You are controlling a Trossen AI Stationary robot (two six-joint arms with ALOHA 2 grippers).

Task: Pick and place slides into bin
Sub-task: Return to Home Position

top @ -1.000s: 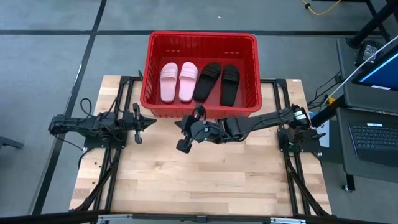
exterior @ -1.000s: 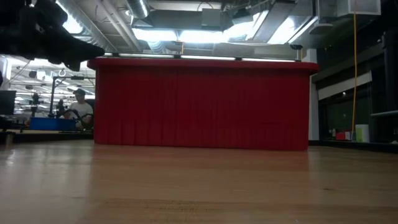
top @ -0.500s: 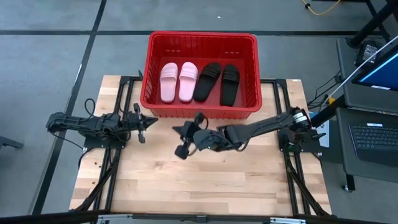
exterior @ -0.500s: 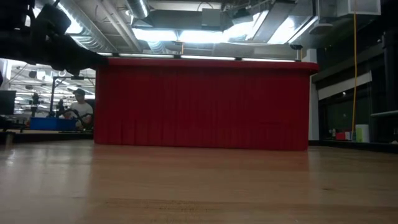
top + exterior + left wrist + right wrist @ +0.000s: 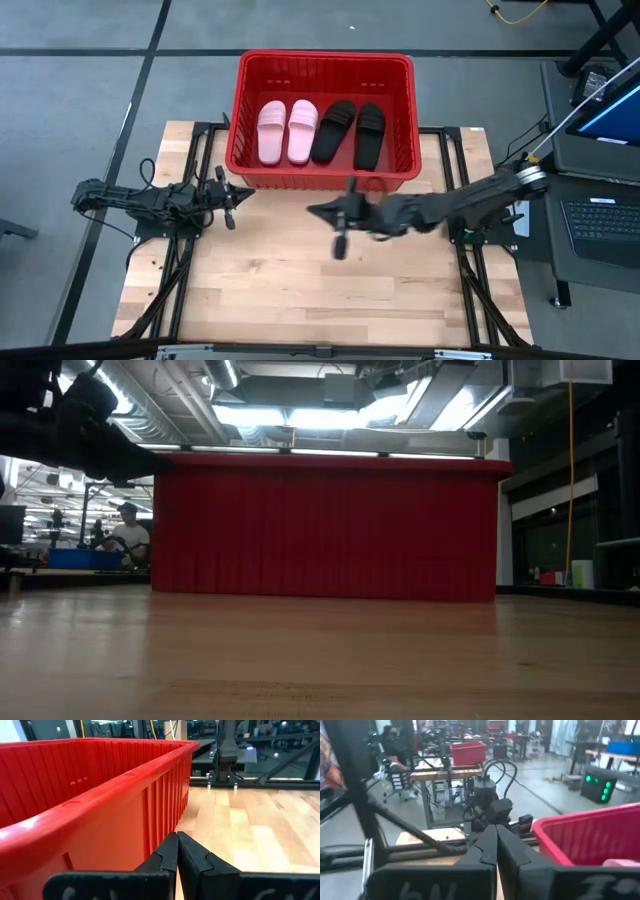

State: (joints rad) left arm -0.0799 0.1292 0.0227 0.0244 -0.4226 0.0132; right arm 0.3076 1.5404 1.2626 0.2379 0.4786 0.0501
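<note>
Okay, I read it so. Left gripper (image 5: 236,194) at worktop (image 5: 300,300) 9 o'clock, just off near-left corner of bin (image 5: 325,58), fingers (image 5: 165,856) pressed together, empty. Bin at 12 o'clock, reaching past far edge. Inside I see pink slides (image 5: 287,131) side by side in left half, black slides (image 5: 351,133) in right half, straps up. Right gripper (image 5: 316,211) mid-worktop, at bin's 6 o'clock, clear of it, fingers together, nothing held.

The left gripper (image 5: 177,851) is fully closed, fingertips touching. It sits beside the red bin (image 5: 115,805) wall, above the wooden table (image 5: 250,830).
</note>
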